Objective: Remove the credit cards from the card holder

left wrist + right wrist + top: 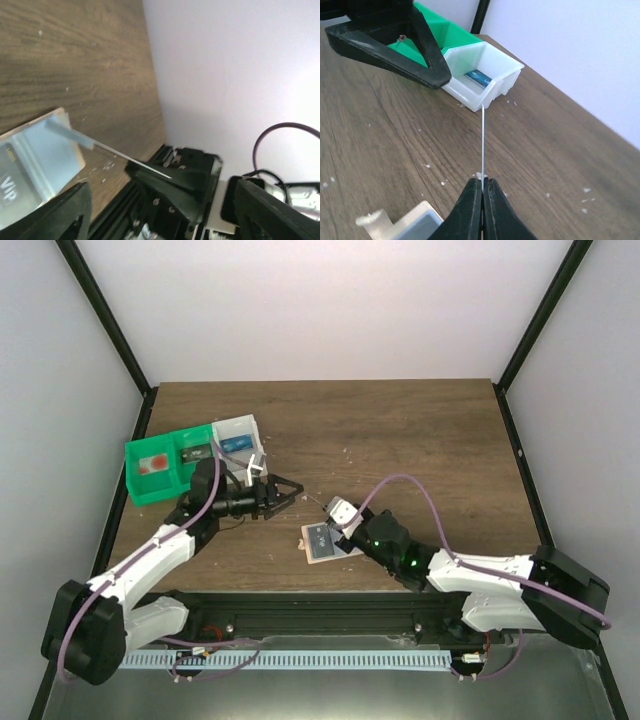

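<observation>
The right gripper point(482, 187) has its jaws pressed together on the near edge of a card point(483, 142). That pinch should stay firm and level. The holder point(412, 226) lies on the worktop just below-left of these jaws, with a dark card point(12, 185) inside. At the card's far end, the left gripper point(288, 494) hangs with its jaws spread. It should back straight off, so as not to brush the card. Beyond stand a white bin point(465, 92) holding a blue card point(479, 78) and a green bin point(445, 32).
</observation>
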